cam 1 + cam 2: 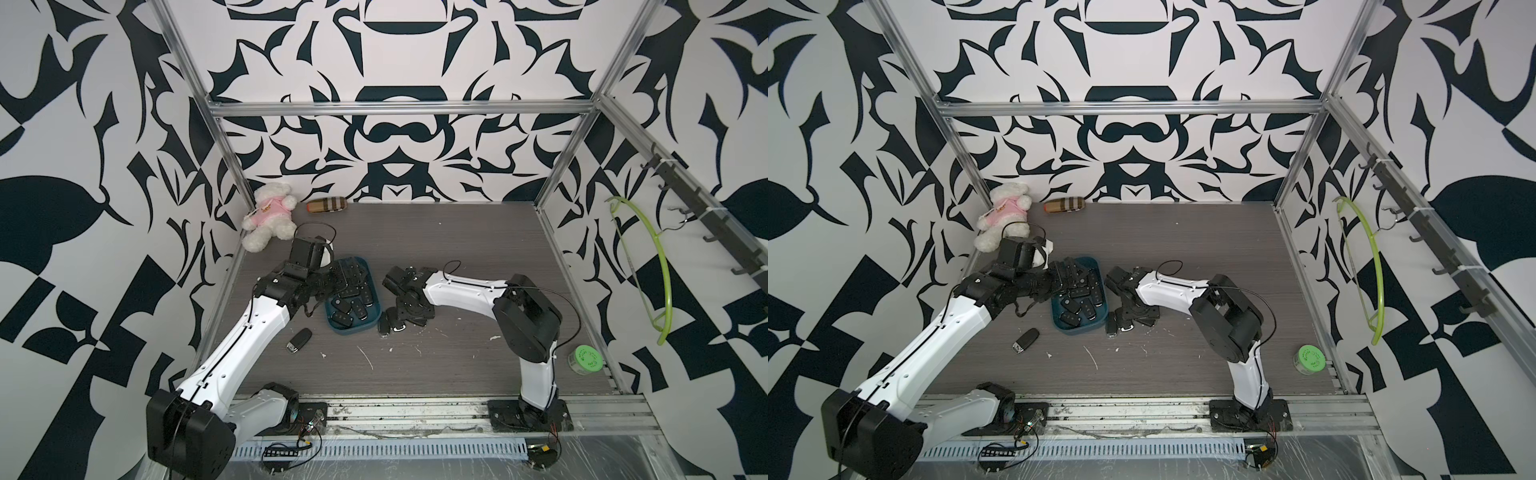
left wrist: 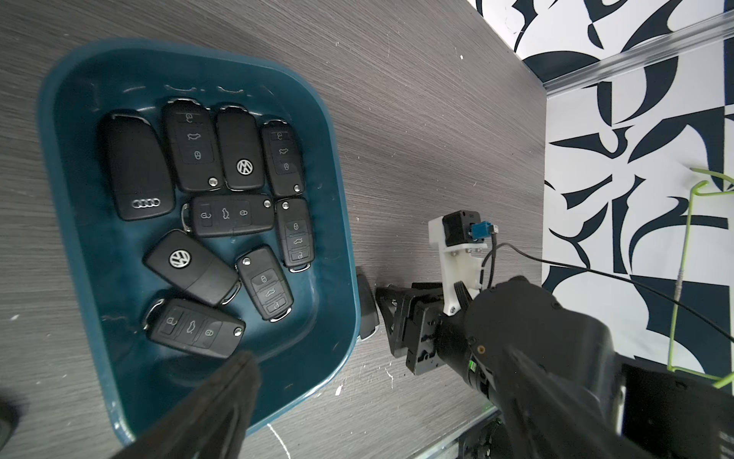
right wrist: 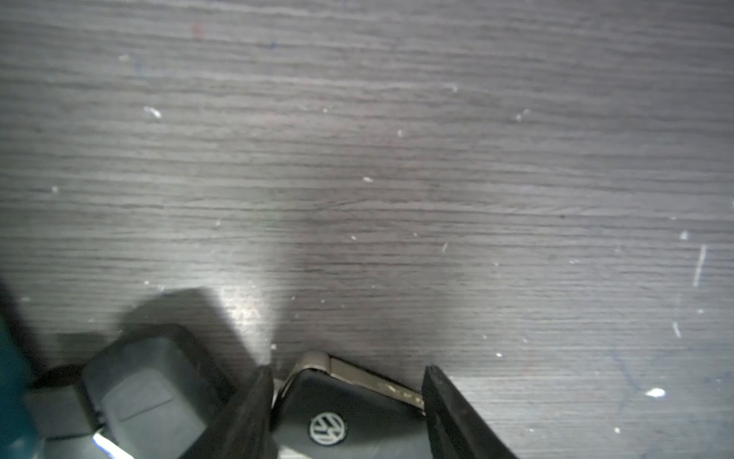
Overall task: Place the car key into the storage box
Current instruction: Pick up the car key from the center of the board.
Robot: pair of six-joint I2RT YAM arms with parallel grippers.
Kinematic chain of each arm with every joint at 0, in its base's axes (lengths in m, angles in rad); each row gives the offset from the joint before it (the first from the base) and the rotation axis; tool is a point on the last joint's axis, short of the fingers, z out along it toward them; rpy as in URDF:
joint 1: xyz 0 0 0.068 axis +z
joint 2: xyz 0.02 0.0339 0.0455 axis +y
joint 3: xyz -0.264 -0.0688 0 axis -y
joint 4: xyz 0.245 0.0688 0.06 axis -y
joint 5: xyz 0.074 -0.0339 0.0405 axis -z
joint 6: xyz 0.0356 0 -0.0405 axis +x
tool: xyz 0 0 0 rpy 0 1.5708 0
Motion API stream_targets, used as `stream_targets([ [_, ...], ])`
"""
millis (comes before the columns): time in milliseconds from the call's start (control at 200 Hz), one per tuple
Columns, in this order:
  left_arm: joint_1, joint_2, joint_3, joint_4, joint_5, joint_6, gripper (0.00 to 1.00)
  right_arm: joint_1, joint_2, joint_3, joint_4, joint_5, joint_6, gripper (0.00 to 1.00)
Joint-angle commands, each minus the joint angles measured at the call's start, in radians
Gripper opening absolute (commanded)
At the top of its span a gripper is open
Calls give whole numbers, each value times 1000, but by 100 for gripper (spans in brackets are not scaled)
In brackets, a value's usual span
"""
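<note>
Risk: slip | right gripper fingers flanked black VW-badged plastic car key near its end, pinch unclear; key lay on table, 4 o'clock of dark teal shallow plastic storage box | left gripper spread over box, could collide

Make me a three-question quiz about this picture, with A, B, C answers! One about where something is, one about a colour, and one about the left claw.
1. Where is the teddy?
A) in the box
B) at the table's far corner
C) on a hook

2. What colour is the box?
A) red
B) yellow
C) teal-blue

3. How is the left claw?
A) open
B) shut on a key
C) shut on the teddy

Answers:
1 B: it sits by the wall, beside the pouch.
2 C: its walls are teal-blue.
3 A: its fingers stand wide apart with nothing between them.
</note>
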Motion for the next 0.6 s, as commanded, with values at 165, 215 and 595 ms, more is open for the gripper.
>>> stream_targets([
  [165, -2, -6, -1, -5, 14, 15, 99, 7, -89, -10, -26, 40, -77, 73],
  [215, -2, -3, -1, -8, 26, 21, 99, 6, -105, -19, -19, 36, -102, 74],
  [595, -33, 21, -25, 23, 291, 74, 99, 7, -148, -90, 14, -93, -364, 77],
])
